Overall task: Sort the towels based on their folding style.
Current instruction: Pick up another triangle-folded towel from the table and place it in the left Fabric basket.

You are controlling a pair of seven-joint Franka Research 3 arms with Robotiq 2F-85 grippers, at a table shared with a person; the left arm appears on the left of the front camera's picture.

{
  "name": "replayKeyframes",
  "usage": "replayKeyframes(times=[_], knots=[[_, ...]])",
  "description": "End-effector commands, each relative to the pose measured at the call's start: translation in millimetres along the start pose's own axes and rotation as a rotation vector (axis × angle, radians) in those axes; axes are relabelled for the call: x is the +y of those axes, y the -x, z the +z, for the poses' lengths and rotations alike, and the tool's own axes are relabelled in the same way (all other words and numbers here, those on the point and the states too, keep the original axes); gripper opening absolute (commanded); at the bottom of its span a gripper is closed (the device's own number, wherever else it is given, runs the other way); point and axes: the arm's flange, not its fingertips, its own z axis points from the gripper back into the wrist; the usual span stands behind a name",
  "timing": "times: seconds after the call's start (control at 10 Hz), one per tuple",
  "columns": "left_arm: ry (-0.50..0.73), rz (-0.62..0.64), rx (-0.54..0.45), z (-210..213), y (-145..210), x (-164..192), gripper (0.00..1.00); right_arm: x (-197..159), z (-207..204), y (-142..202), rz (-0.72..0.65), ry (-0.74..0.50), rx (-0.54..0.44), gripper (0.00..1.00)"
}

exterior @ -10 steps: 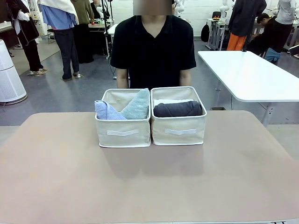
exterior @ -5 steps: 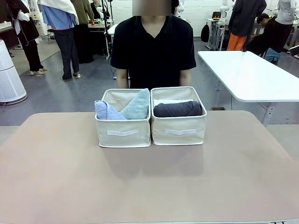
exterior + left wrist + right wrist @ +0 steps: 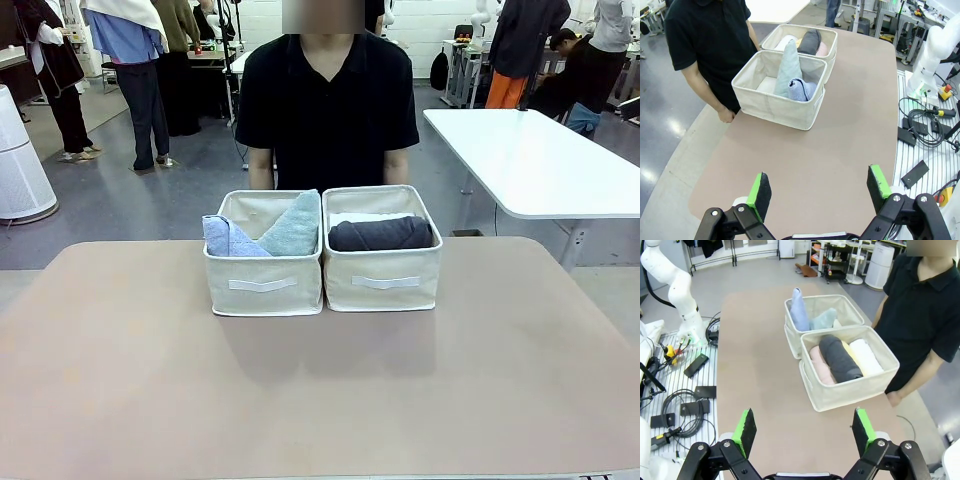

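Two beige fabric bins stand side by side at the table's far middle. The left bin (image 3: pixel 264 285) holds a light blue cone-folded towel (image 3: pixel 230 238) and a grey-green one (image 3: pixel 293 226). The right bin (image 3: pixel 384 280) holds rolled towels: dark grey (image 3: pixel 380 234), white (image 3: pixel 866 356), pale pink (image 3: pixel 821 371), and a yellow one (image 3: pixel 851 354) barely showing between grey and white. My left gripper (image 3: pixel 820 190) is open above the bare table, well short of the bins. My right gripper (image 3: pixel 803 432) is open too, empty, near the table's edge.
A person in a black shirt (image 3: pixel 328 100) stands at the far side just behind the bins, hands down. A white table (image 3: pixel 530 160) stands behind to the right. Cables and boxes (image 3: pixel 922 135) lie on the rack beside the table.
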Motion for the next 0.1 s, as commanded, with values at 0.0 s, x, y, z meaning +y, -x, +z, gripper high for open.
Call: replayKeyframes(times=[0.0], knots=[[0.005,-0.016,-0.017,1.3,-0.3,0.0,1.0,-1.5,-0.8,1.7,0.019,-0.009,-0.022,1.0]])
